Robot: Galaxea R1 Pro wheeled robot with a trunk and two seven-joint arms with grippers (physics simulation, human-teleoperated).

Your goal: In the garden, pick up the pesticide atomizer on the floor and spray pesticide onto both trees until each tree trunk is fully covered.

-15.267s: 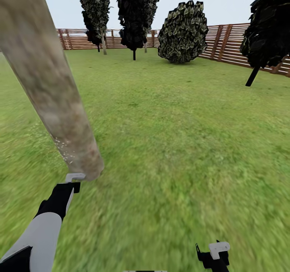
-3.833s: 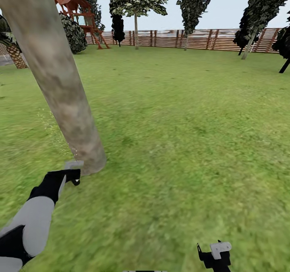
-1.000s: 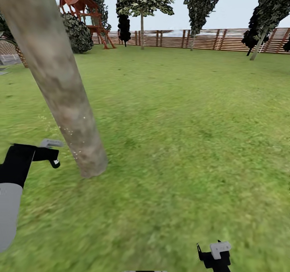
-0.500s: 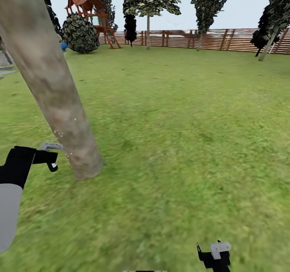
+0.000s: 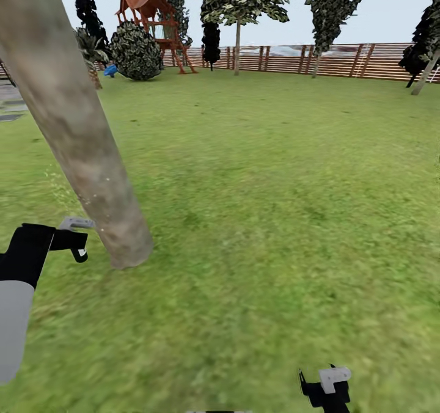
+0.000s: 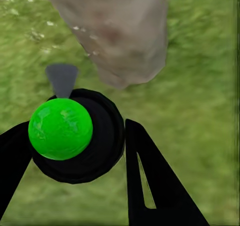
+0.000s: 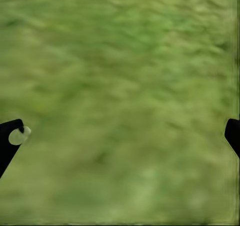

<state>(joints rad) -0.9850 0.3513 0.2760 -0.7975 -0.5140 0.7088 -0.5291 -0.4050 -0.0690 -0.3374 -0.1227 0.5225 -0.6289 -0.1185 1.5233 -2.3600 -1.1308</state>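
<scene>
Lawn (image 5: pixel 275 187) runs from my base out to the slatted fence (image 5: pixel 342 60), and I place everything against the near tree trunk (image 5: pixel 79 138). That trunk is a thick, pale grey-brown column, leaning, its foot set in the grass; fine white specks show on its lower part and in the air beside it. Far beyond the trunk I see a second tree (image 5: pixel 239 0) by the fence, a round bush (image 5: pixel 135 51) and a red-roofed play tower (image 5: pixel 150 19). Just beside the trunk's foot, my left gripper (image 6: pixel 75 146) is clamped on the pesticide atomizer (image 6: pixel 75 136): black round body, bright green cap, grey nozzle aimed at the trunk's base, not touching it. Well away from the trunk, my right gripper (image 7: pixel 120 133) hangs over bare grass with its fingers spread wide, holding nothing.
</scene>
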